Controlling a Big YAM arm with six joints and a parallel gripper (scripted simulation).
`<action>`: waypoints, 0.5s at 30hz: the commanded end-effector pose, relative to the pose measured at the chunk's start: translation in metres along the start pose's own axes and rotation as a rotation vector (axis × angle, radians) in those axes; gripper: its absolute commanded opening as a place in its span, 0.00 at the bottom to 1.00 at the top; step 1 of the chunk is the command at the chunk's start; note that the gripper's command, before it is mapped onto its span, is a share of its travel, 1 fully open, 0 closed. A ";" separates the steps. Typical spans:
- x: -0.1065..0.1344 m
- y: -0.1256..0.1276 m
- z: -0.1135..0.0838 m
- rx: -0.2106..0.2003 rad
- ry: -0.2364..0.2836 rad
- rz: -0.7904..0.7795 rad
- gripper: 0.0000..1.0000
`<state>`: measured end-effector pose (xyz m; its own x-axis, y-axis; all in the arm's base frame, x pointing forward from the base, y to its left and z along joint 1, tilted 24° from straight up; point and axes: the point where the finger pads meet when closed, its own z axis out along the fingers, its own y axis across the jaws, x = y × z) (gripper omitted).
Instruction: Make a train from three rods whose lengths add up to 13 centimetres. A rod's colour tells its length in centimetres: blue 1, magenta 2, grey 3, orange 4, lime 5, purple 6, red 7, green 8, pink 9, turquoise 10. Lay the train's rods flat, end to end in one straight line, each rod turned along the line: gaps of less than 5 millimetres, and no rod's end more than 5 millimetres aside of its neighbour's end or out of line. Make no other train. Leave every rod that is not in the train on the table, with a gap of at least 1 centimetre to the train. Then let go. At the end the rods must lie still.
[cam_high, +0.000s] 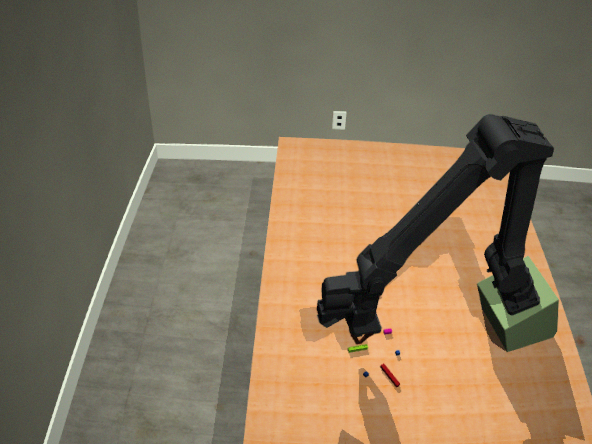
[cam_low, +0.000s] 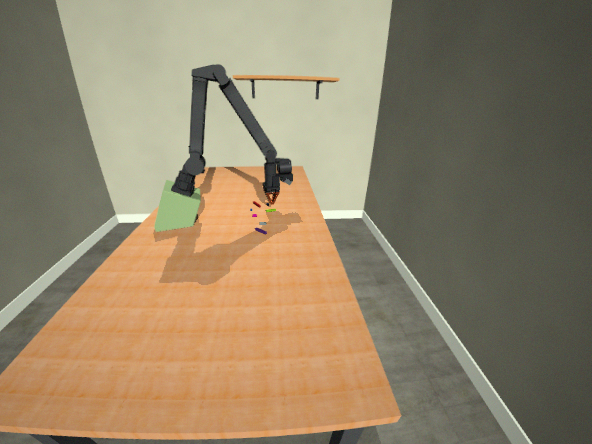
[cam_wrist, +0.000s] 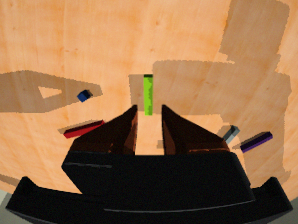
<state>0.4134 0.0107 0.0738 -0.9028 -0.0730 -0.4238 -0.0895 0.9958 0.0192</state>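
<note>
My gripper is partly open and empty, above the table close to the lime rod, which lies flat and points between the fingers in the wrist view. A red rod lies slanted. One blue rod lies near it; another blue rod and a magenta rod are hidden in the wrist view. A grey rod and purple rod lie apart, hidden in the top view.
The arm stands on a green block at one side of the wooden table. Arm shadows fall across the table. A shelf hangs on the wall beyond.
</note>
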 end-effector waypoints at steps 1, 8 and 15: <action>0.003 0.005 0.009 -0.004 0.008 -0.005 0.23; 0.004 0.005 0.018 -0.004 0.009 -0.004 0.23; 0.004 0.005 0.024 -0.004 0.009 -0.004 0.23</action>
<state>0.4215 0.0113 0.0608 -0.9010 -0.0727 -0.4277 -0.0893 0.9958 0.0189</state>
